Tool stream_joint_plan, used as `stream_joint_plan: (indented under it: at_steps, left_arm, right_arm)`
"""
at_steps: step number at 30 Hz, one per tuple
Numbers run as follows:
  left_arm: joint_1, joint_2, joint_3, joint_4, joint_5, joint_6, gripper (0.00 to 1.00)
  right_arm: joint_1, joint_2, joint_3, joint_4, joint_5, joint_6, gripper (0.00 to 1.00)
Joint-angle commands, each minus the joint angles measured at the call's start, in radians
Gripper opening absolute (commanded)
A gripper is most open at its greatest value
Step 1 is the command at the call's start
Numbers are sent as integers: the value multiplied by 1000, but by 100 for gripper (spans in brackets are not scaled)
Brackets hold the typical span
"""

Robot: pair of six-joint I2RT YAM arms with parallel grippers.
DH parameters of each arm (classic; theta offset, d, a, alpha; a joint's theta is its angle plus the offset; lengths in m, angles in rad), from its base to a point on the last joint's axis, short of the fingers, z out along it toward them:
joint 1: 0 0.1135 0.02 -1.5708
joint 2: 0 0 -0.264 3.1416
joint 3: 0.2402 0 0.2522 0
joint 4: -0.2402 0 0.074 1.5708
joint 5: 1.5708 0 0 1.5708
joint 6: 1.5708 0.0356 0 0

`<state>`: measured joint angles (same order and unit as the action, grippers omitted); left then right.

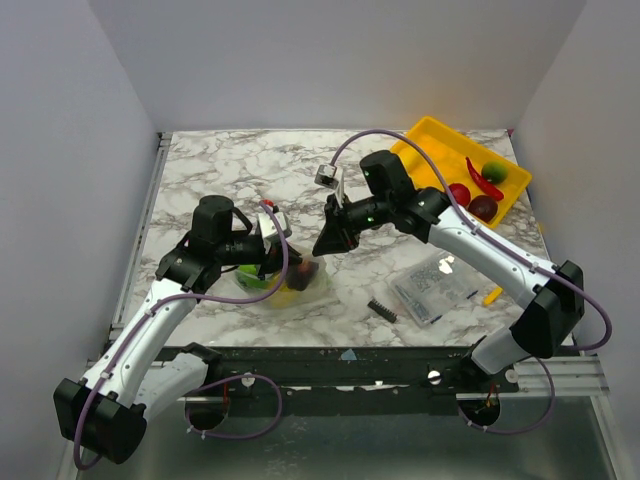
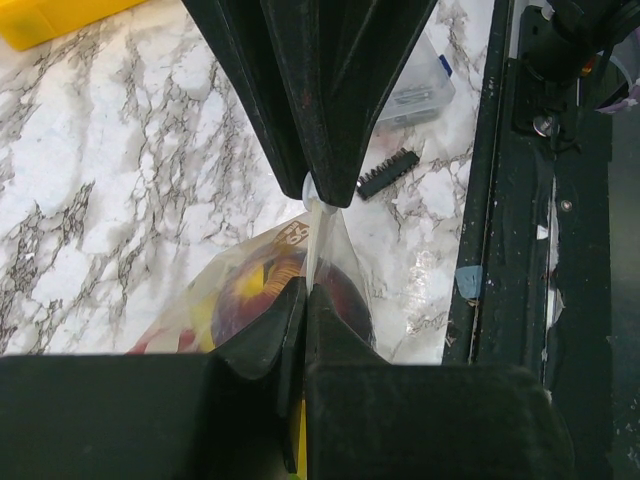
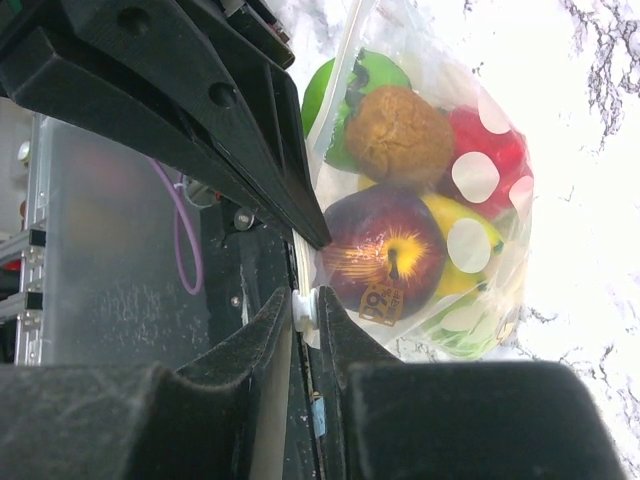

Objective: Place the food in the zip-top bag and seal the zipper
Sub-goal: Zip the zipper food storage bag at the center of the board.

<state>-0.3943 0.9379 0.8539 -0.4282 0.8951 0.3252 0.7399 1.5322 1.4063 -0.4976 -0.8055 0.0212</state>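
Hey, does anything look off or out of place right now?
Yes. The left gripper and right gripper pinch the zip-top bag at its zipper, yet a red chili, green ball and two red pieces lie in the yellow tray, unbagged.

The desk (image 1: pixel 230 170) is a white slab veined in grey marble pattern; a yellow tray (image 1: pixel 448 152) sits at its far right corner; a flat clear packet (image 1: pixel 432 285) of dark small parts lies near the right front; just left of it lies a small black ridged piece (image 1: pixel 381 309); a small yellow bit (image 1: pixel 492 296) lies at the packet's right; the zip-top bag (image 1: pixel 312 284) rests left of centre, near the front edge.
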Motion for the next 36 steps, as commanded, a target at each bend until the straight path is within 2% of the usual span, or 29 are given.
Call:
stream_joint_plan:
  at_steps: [1,9,17,25,31,36]
  left_arm:
    - [3,-6,11,16,48,12,0]
    - [5,-3,13,20,58,9,0]
    - [17,-1,13,34,108,-6,0]
    - [22,-2,13,37,122,-9,0]
    - [22,-6,8,38,123,-9,0]
    - [23,-22,7,39,112,-9,0]
  right_arm:
    - [10,15,35,-22,-32,-10,17]
    - [19,19,38,-9,-32,-10,5]
    - [54,21,48,-27,-16,-81,6]
    - [88,65,77,22,3,-70,9]
    - [106,80,99,58,134,-37,13]
    - [105,-8,18,76,304,-29,15]
